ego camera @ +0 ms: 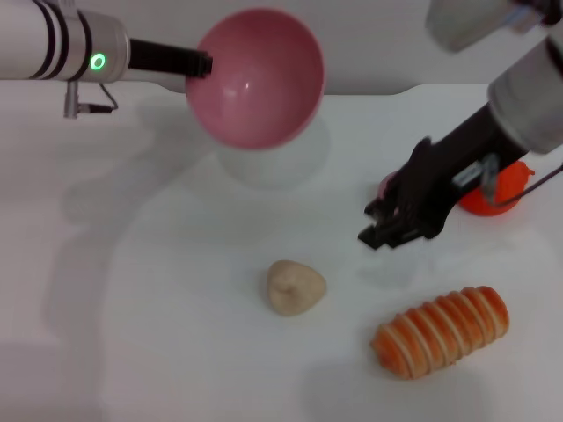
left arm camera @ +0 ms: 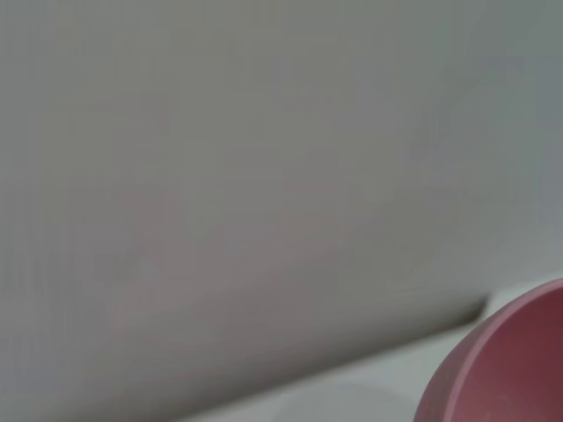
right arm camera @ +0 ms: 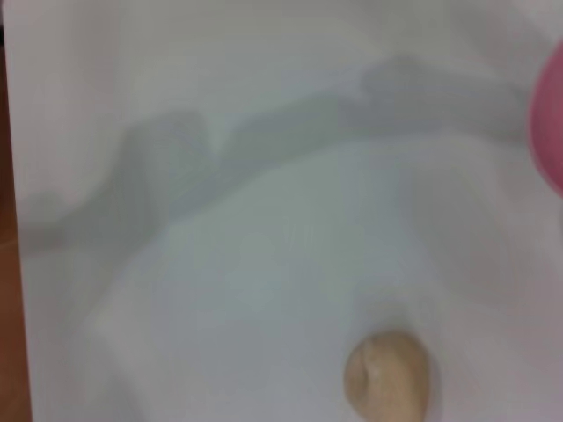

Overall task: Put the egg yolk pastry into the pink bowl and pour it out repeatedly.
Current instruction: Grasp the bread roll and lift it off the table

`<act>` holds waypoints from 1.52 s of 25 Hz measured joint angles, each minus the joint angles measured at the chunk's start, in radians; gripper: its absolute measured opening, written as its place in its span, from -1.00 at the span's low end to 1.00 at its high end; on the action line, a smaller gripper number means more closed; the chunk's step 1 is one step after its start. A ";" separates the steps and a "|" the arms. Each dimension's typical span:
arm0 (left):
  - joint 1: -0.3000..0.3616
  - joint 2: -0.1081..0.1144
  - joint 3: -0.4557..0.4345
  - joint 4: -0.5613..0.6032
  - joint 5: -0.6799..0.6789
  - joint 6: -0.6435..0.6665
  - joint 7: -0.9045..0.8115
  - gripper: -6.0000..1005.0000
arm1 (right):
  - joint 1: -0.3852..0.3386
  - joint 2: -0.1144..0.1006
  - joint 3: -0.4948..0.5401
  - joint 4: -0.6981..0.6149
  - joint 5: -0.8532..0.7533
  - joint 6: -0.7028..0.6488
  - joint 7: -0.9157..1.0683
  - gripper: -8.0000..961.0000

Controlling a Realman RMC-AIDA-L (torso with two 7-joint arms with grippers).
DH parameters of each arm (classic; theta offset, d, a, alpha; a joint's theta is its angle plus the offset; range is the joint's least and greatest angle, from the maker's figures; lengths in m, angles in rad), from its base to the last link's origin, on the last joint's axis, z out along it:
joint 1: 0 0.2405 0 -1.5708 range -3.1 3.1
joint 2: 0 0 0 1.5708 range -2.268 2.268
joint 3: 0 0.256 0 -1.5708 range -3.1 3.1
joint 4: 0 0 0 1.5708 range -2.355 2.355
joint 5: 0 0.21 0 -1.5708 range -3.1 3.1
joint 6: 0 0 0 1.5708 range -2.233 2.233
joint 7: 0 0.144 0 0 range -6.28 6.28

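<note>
The pink bowl (ego camera: 257,79) hangs high over the back of the table, tipped so its empty inside faces forward. My left gripper (ego camera: 199,65) is shut on its left rim, and a piece of the bowl (left arm camera: 510,369) shows in the left wrist view. The egg yolk pastry (ego camera: 295,287) lies on the white table, below and a little right of the bowl; in the right wrist view the pastry (right arm camera: 388,376) is also seen. My right gripper (ego camera: 371,224) hovers to the right of the pastry, open and holding nothing.
A long orange-striped bread roll (ego camera: 442,331) lies at the front right. An orange-red round object (ego camera: 498,190) sits behind the right arm. A small pink ball (ego camera: 385,185) peeks out beside the right gripper. The table's edge (right arm camera: 12,264) shows in the right wrist view.
</note>
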 joint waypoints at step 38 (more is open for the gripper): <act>0.006 0.018 -0.003 0.022 0.026 0.176 -0.015 -0.90 | 0.006 0.016 -0.374 0.443 0.109 0.600 0.002 0.33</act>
